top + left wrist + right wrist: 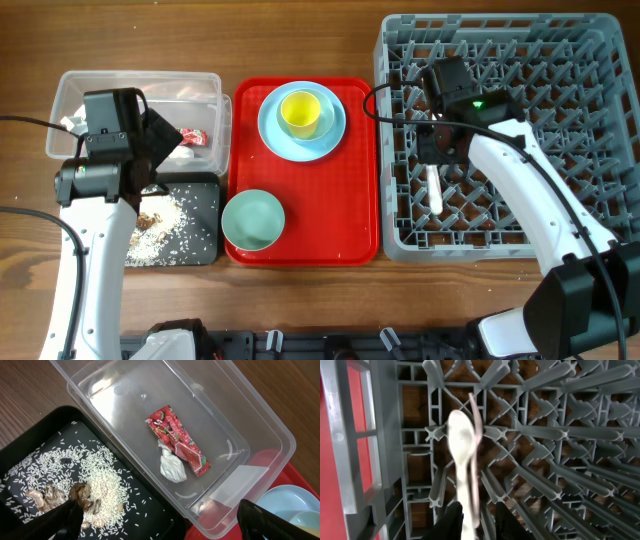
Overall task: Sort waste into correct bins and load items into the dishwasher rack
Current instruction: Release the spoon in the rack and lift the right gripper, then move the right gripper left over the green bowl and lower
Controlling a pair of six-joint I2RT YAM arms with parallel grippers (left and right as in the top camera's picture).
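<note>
Now the white spoon (460, 440) hangs bowl-forward over the dishwasher rack (570, 435), near the rack's wall on the red tray's (245, 120) side. A thinner pale strip (476, 425) runs close beside it, too blurred to name. Its handle runs back between the fingers of the right pincer (477, 510), which stand only a little apart. I cannot tell whether they pinch it or have let go. The step looks like laying the spoon in the rack, so it should be released low, with the handle lined up along a channel between pegs. The jaws should part fully before lifting straight up, so nothing drags. The left pincer (159, 507) is spread wide above the clear tub (260, 425) and black tray (30, 445), well apart from the rack.
</note>
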